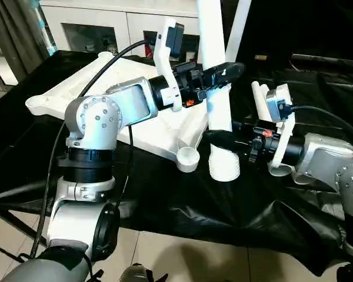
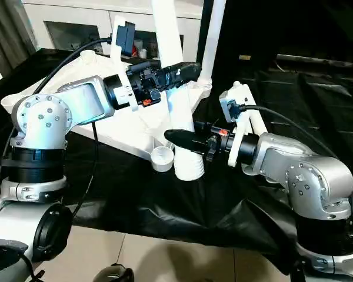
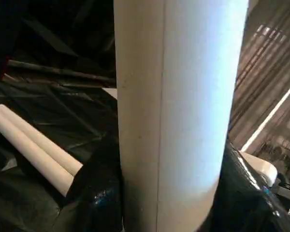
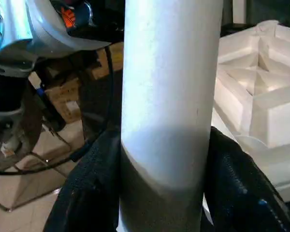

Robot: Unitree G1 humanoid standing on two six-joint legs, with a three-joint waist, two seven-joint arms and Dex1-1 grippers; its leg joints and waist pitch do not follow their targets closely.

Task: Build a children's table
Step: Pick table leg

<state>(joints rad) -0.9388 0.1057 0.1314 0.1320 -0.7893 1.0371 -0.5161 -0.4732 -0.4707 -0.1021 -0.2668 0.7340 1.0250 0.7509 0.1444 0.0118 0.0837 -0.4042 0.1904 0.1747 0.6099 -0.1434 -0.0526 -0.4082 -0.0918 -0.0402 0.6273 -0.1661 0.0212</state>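
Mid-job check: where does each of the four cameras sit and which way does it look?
Left eye, head: down over silver forearms at the upright leg, left hand high, right hand low.
Right eye: same scene, slightly shifted; tabletop upside down.
Left wrist: along its fingers at the leg; spare legs behind.
Right wrist: along its fingers; ribbed tabletop beyond.
All share the leg.

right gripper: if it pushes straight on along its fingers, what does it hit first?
The upright white table leg. The right gripper already has its black fingers either side of it near the wide lower end, so the leg sits directly in its line. Beyond, probably the upturned tabletop, though depth is unclear.
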